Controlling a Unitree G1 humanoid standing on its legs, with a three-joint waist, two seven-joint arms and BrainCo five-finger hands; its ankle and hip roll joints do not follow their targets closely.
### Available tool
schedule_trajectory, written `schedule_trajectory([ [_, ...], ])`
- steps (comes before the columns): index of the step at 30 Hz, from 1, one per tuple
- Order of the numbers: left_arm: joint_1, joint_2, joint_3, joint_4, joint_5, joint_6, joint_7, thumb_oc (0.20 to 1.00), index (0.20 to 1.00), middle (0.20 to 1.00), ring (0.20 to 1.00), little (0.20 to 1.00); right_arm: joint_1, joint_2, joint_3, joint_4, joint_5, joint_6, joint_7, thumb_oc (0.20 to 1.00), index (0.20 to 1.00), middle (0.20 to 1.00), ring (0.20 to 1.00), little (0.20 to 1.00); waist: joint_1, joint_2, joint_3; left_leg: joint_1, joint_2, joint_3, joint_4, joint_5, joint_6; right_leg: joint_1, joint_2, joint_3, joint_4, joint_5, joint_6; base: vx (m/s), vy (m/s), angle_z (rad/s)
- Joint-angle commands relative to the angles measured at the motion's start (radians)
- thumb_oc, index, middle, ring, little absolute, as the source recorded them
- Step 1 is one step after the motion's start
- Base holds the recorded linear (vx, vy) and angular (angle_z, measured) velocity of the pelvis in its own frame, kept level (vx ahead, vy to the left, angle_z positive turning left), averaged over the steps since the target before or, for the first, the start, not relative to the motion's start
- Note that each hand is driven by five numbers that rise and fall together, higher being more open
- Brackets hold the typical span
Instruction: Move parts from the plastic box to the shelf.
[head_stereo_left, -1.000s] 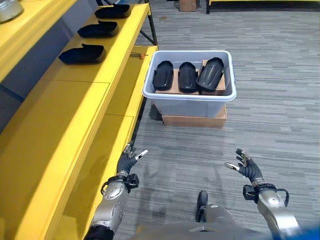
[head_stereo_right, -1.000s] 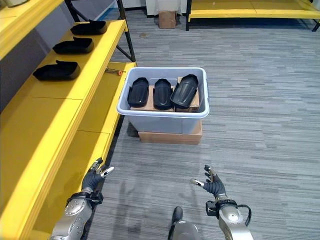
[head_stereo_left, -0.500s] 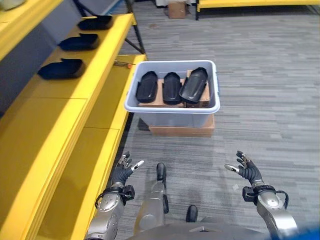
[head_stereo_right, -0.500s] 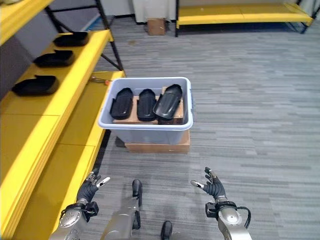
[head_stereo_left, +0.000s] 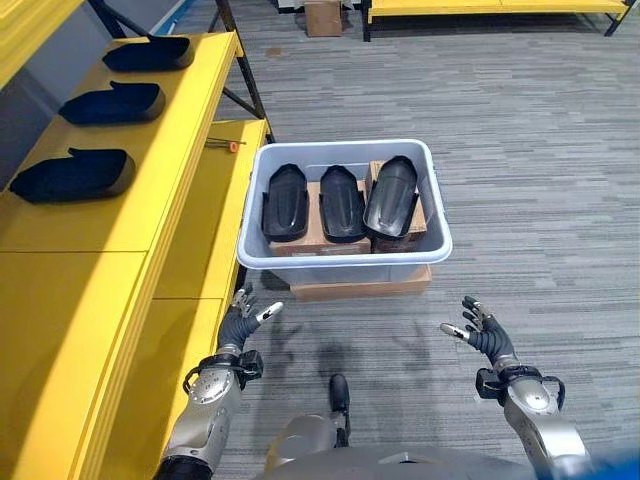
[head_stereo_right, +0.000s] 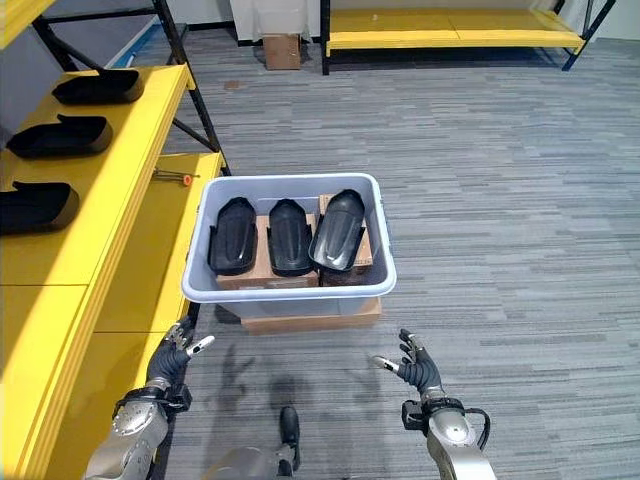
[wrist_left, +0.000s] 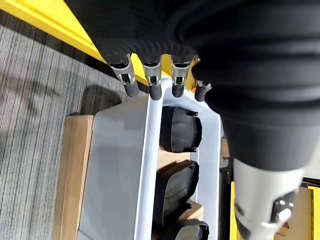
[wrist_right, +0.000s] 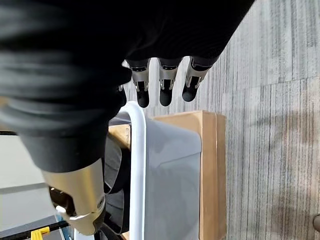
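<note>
A grey plastic box (head_stereo_left: 345, 268) stands on a flat cardboard carton on the carpet and holds three black curved parts (head_stereo_left: 340, 202) side by side on cardboard. Three more black parts (head_stereo_left: 70, 173) lie in a row on the yellow shelf (head_stereo_left: 150, 220) to the left. My left hand (head_stereo_left: 238, 325) hovers open just short of the box's near left corner, beside the lower shelf edge. Over the carpet, short of the box's near right corner, my right hand (head_stereo_left: 480, 337) is open and empty. The box wall (wrist_left: 115, 170) and parts (wrist_left: 180, 131) also appear past my left fingers.
A lower yellow shelf board (head_stereo_left: 215, 220) runs between the upper shelf and the box, with a small orange-handled tool (head_stereo_left: 222, 145) lying on it. A black shelf leg (head_stereo_left: 240, 65) slants behind. A cardboard box (head_stereo_left: 322, 15) and another yellow rack (head_stereo_left: 480, 8) stand at the far end.
The camera has shifted, so the box now sits closer and more central. Both hands stay open and low, now nearer the box's front corners.
</note>
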Motion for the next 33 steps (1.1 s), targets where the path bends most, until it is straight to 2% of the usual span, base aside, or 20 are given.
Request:
schedule_trajectory([
  [1, 0.023, 0.033, 0.028, -0.047, -0.011, -0.038, -0.003, 1.000, 1.000, 1.000, 1.000, 1.000, 0.023, -0.009, -0.014, -0.042, -0.027, -0.027, 0.008, 1.000, 1.000, 1.000, 1.000, 1.000, 0.016, -0.010, -0.052, -0.044, 0.108, 0.016, 0.078, -0.018, -0.137, -0.058, -0.126, -0.056, 0.014, 0.137, 0.078, 0.10, 0.084, 0.06],
  [6, 0.020, 0.050, 0.014, -0.051, -0.002, -0.034, -0.014, 1.000, 1.000, 1.000, 1.000, 1.000, 0.029, -0.002, -0.016, -0.045, -0.030, -0.025, 0.012, 1.000, 1.000, 1.000, 1.000, 1.000, 0.015, -0.009, -0.060, -0.036, 0.071, -0.007, 0.074, -0.043, -0.110, -0.082, -0.150, -0.052, 0.087, 0.191, 0.090, 0.11, 0.123, 0.15],
  [7, 0.009, 0.055, 0.006, -0.048, 0.006, -0.029, -0.018, 1.000, 1.000, 1.000, 1.000, 1.000, 0.025, 0.002, -0.014, -0.043, -0.033, -0.028, 0.012, 1.000, 1.000, 1.000, 1.000, 1.000, 0.010, -0.003, -0.056, -0.017, 0.051, -0.019, 0.059, -0.053, -0.091, -0.133, -0.171, -0.035, 0.207, 0.245, 0.098, 0.10, 0.282, 0.28],
  [8, -0.004, 0.064, 0.001, -0.052, 0.011, -0.026, -0.020, 1.000, 1.000, 1.000, 1.000, 1.000, 0.020, 0.004, -0.008, -0.047, -0.031, -0.030, 0.014, 1.000, 1.000, 1.000, 1.000, 1.000, -0.006, 0.013, -0.032, 0.014, 0.042, -0.036, 0.032, -0.055, -0.073, -0.228, -0.176, 0.005, 0.366, 0.329, 0.087, 0.10, 0.358, 0.25],
  [9, -0.015, 0.076, -0.008, -0.061, 0.023, -0.026, -0.022, 1.000, 1.000, 1.000, 1.000, 1.000, 0.015, 0.005, 0.001, -0.053, -0.030, -0.031, 0.015, 1.000, 1.000, 1.000, 1.000, 1.000, -0.029, 0.040, 0.006, 0.049, 0.055, -0.048, 0.011, -0.055, -0.062, -0.307, -0.155, 0.022, 0.495, 0.332, 0.067, 0.05, 0.230, 0.36],
  [10, -0.016, 0.076, -0.007, -0.061, 0.023, -0.026, -0.022, 1.000, 1.000, 1.000, 1.000, 1.000, 0.014, 0.004, 0.001, -0.053, -0.030, -0.031, 0.015, 1.000, 1.000, 1.000, 1.000, 1.000, -0.028, 0.039, 0.006, 0.049, 0.054, -0.047, 0.008, -0.054, -0.062, -0.312, -0.156, 0.025, 0.501, 0.329, 0.067, 0.06, 0.167, 0.42],
  [11, -0.017, 0.080, -0.008, -0.064, 0.030, -0.025, -0.025, 1.000, 1.000, 1.000, 1.000, 1.000, 0.012, 0.005, 0.006, -0.058, -0.030, -0.033, 0.014, 1.000, 1.000, 1.000, 1.000, 1.000, -0.034, 0.054, 0.018, 0.069, 0.063, -0.042, -0.004, -0.058, -0.061, -0.359, -0.156, 0.013, 0.515, 0.307, 0.057, 0.08, 0.069, 0.54],
  [12, -0.020, 0.081, -0.010, -0.065, 0.034, -0.027, -0.029, 1.000, 1.000, 1.000, 1.000, 1.000, 0.011, 0.005, 0.009, -0.062, -0.027, -0.034, 0.013, 1.000, 1.000, 1.000, 1.000, 1.000, -0.042, 0.058, 0.030, 0.094, 0.064, -0.035, -0.015, -0.064, -0.065, -0.402, -0.146, 0.003, 0.501, 0.256, 0.047, 0.14, 0.064, 0.23],
  [14, -0.022, 0.080, -0.011, -0.062, 0.029, -0.031, -0.034, 1.000, 1.000, 1.000, 1.000, 1.000, 0.007, 0.002, 0.011, -0.070, -0.015, -0.038, 0.017, 1.000, 1.000, 1.000, 1.000, 1.000, -0.059, 0.060, 0.046, 0.125, 0.065, -0.034, -0.021, -0.076, -0.076, -0.442, -0.113, -0.017, 0.384, 0.218, 0.036, 0.18, -0.035, -0.07],
  [17, -0.014, 0.074, 0.006, -0.049, 0.027, -0.034, -0.037, 1.000, 1.000, 1.000, 1.000, 1.000, 0.005, -0.004, 0.010, -0.084, -0.016, -0.039, 0.022, 1.000, 1.000, 1.000, 1.000, 1.000, -0.069, 0.048, 0.058, 0.168, 0.072, -0.025, -0.021, -0.106, -0.100, -0.457, -0.113, -0.062, 0.122, 0.269, 0.063, 0.22, -0.107, 0.07],
  [19, 0.005, 0.070, 0.024, -0.047, 0.030, -0.036, -0.043, 1.000, 1.000, 1.000, 1.000, 1.000, 0.013, -0.010, 0.002, -0.092, -0.021, -0.039, 0.025, 1.000, 1.000, 1.000, 1.000, 1.000, -0.066, 0.043, 0.052, 0.193, 0.082, -0.018, -0.021, -0.133, -0.117, -0.443, -0.121, -0.102, 0.035, 0.295, 0.094, 0.24, -0.155, -0.09],
  [20, 0.018, 0.055, 0.025, -0.034, 0.038, -0.036, -0.051, 1.000, 1.000, 1.000, 1.000, 1.000, 0.027, -0.013, -0.003, -0.092, -0.020, -0.038, 0.032, 1.000, 1.000, 1.000, 1.000, 1.000, -0.072, 0.027, 0.044, 0.207, 0.080, -0.016, -0.021, -0.133, -0.125, -0.407, -0.112, -0.102, -0.013, 0.322, 0.085, 0.23, -0.242, -0.11],
  [21, 0.023, 0.039, 0.021, -0.026, 0.041, -0.038, -0.053, 1.000, 1.000, 1.000, 1.000, 1.000, 0.031, -0.016, -0.005, -0.089, -0.015, -0.039, 0.032, 1.000, 1.000, 1.000, 1.000, 1.000, -0.077, 0.021, 0.023, 0.208, 0.082, -0.026, -0.020, -0.135, -0.129, -0.391, -0.100, -0.070, -0.036, 0.336, 0.076, 0.23, -0.259, 0.53],
  [24, 0.040, 0.017, 0.021, -0.022, 0.032, -0.037, -0.055, 1.000, 1.000, 1.000, 1.000, 1.000, 0.041, -0.032, -0.014, -0.092, -0.005, -0.039, 0.034, 1.000, 1.000, 1.000, 1.000, 1.000, -0.070, 0.032, 0.002, 0.224, 0.105, -0.029, -0.015, -0.136, -0.139, -0.360, -0.087, -0.102, -0.017, 0.313, 0.061, 0.19, -0.188, 0.64],
  [33, 0.030, 0.008, 0.004, -0.018, 0.012, -0.033, -0.050, 1.000, 1.000, 1.000, 1.000, 1.000, 0.045, -0.056, -0.028, -0.102, 0.014, -0.042, 0.025, 1.000, 1.000, 1.000, 1.000, 1.000, -0.083, 0.048, -0.015, 0.221, 0.145, -0.031, 0.000, -0.122, -0.168, -0.338, -0.062, -0.120, -0.012, 0.262, 0.032, 0.08, -0.091, 0.03],
])
